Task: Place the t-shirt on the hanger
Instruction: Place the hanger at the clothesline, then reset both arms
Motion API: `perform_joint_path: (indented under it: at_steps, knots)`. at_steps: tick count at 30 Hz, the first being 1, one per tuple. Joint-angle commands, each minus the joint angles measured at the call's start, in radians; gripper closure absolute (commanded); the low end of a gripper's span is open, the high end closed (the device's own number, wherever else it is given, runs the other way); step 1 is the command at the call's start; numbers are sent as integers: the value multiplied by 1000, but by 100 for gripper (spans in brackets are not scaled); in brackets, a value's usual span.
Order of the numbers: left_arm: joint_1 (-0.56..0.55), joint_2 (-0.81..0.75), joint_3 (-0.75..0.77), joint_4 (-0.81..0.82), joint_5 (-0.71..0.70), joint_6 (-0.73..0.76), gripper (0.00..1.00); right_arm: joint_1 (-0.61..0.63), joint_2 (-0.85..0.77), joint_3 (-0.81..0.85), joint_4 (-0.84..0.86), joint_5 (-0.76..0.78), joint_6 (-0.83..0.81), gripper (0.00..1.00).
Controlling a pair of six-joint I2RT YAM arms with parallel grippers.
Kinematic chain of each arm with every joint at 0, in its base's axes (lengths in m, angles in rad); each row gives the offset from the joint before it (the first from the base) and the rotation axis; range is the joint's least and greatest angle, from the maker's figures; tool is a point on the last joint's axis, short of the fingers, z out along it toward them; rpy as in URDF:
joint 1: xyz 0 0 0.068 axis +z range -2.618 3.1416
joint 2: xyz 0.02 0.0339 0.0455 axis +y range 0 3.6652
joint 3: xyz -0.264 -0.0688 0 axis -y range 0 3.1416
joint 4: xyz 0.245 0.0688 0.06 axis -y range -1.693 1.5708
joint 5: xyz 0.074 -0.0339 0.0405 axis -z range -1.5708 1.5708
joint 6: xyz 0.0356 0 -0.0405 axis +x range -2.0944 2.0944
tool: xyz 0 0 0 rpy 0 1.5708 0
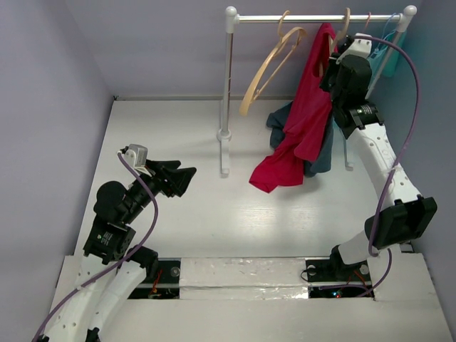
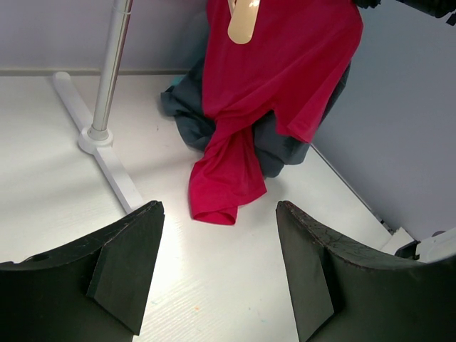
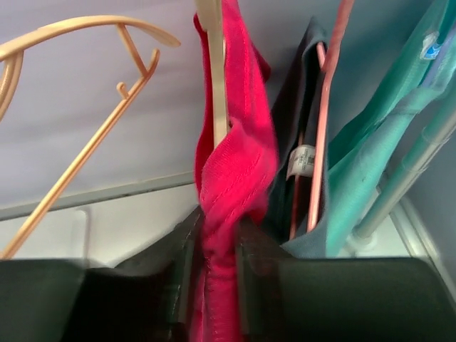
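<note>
The crimson t-shirt (image 1: pixel 306 121) hangs from the rack's right end, its lower end trailing on the table; it also shows in the left wrist view (image 2: pixel 271 85). My right gripper (image 1: pixel 333 65) is raised at the rail and shut on a bunched fold of the t-shirt (image 3: pixel 235 164), right beside a pale wooden hanger arm (image 3: pixel 211 71). That hanger's hook (image 1: pixel 345 23) is on the rail, and its arm end (image 2: pixel 244 21) sticks out of the cloth. My left gripper (image 1: pixel 184 178) is open and empty high over the table (image 2: pixel 219 208), short of the shirt's hem.
A second wooden hanger (image 1: pixel 267 68) hangs bare to the left on the rail. A navy garment (image 1: pixel 324 153) lies behind the shirt, on a thin pink hanger (image 3: pixel 324 121). A teal garment (image 1: pixel 381 53) hangs far right. The rack's white pole (image 1: pixel 226 85) and foot (image 2: pixel 107 167) stand mid-table.
</note>
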Motion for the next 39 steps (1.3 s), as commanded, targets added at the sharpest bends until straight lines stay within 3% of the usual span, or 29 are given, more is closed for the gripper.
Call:
perform_joint_path:
  at_steps: [1,2,3,8,17,22,25,28,34,39]
  knots:
    - [-6,3,-8,31,8,18,39,-8,-45,-27,32,-39,39,61]
    - [-6,3,-8,31,8,16,39,-8,-62,-30,29,-37,46,50]
    - [-6,3,-8,29,8,16,39,-8,-76,-45,30,-35,50,33]
    - [-6,3,-8,26,-5,15,39,-8,-192,-85,38,-52,89,1]
    - [3,11,0,39,-24,-2,38,-8,-563,-310,82,-106,210,0]
    - [3,15,32,43,-41,-5,23,-8,-823,-548,169,-274,375,0]
    - [3,5,63,45,-48,-7,12,-8,-1005,-709,220,-452,434,0]
    - [3,-9,91,43,-64,-11,8,-8,-1176,-841,265,-535,477,0]
    - [3,-28,134,109,-93,-39,4,-8,-1419,-904,86,-569,443,0]
    - [3,-74,95,168,-131,-59,4,-8,-1500,-883,-50,-529,389,0]
